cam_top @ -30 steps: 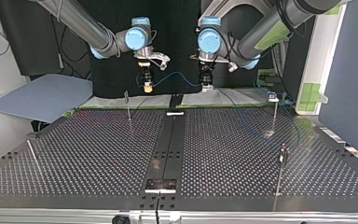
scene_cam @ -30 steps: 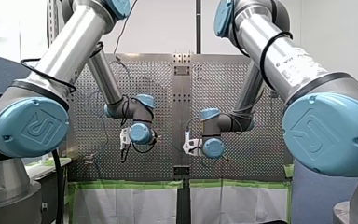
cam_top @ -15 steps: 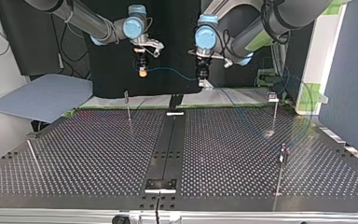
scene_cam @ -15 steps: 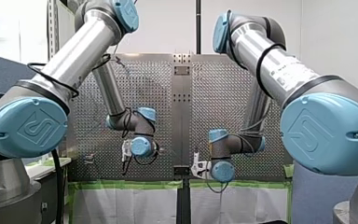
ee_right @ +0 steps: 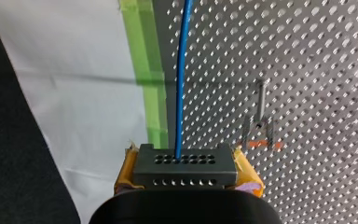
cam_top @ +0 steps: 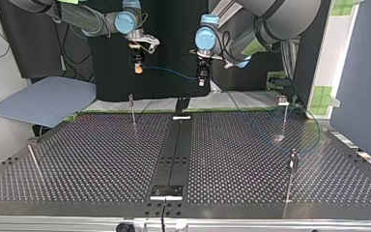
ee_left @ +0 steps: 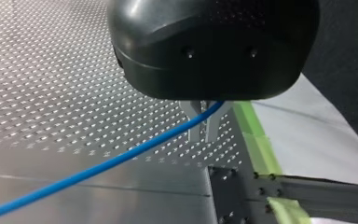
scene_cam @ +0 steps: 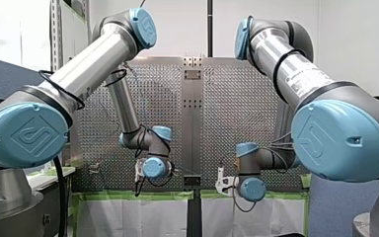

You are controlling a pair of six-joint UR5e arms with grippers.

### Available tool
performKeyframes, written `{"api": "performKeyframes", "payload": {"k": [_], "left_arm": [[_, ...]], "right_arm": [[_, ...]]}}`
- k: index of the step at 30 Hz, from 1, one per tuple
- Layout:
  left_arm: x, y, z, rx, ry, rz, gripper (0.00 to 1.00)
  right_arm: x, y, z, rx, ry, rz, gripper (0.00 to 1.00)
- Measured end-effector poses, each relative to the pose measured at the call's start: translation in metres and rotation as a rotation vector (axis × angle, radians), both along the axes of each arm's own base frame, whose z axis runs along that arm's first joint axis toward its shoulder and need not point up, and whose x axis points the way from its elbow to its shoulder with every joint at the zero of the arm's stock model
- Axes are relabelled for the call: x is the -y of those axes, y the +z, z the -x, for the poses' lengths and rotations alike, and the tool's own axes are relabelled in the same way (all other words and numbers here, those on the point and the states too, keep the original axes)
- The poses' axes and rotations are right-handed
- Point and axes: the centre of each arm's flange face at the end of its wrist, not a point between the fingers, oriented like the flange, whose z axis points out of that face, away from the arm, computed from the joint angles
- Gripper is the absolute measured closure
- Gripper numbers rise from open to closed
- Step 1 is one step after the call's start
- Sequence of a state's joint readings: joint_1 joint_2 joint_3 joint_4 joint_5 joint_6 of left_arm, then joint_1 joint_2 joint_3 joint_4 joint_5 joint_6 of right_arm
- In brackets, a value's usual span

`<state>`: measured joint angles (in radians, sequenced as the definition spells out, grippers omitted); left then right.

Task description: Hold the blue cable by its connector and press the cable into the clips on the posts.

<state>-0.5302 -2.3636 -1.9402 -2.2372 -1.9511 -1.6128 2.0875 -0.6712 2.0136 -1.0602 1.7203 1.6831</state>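
My right pincer is clamping the black connector between its yellow pads, so the blue cable is leaving it straight ahead. Gripping the rigid end rather than the soft line is, I judge, what is giving control over where the cable points. My left pincer is closing its metal fingers around the cable a little way along, the line passing between them near their roots. It is probably acting as a guide that is holding the span between the arms taut. In the top view both pincers are hanging above the far edge of the bench, between ten and twelve o'clock, well apart from every post. The cable is stretching between them, then trailing down in a loose loop toward three o'clock. The nine o'clock post is standing with nothing in its clip, as far as I can tell. The tops of the three o'clock post and the four o'clock post are too small to read. The cable's far end is getting lost near the three o'clock post, so whether it is fastened there I cannot tell. The front view is hiding both sets of fingertips behind the wrists.
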Motion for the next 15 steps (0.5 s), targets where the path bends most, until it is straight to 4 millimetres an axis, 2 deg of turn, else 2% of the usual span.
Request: {"api": "performKeyframes", "payload": {"k": [3,15], "left_arm": [[0.01,-0.007,0.001,-0.002,-0.002,0.005,1.0],[0.059,-0.025,0.009,0.023,-0.016,0.013,1.0]], "right_arm": [[0.005,-0.001,0.009,0.007,-0.002,-0.007,1.0],[0.051,0.004,0.034,0.042,-0.038,0.014,1.0]]}}
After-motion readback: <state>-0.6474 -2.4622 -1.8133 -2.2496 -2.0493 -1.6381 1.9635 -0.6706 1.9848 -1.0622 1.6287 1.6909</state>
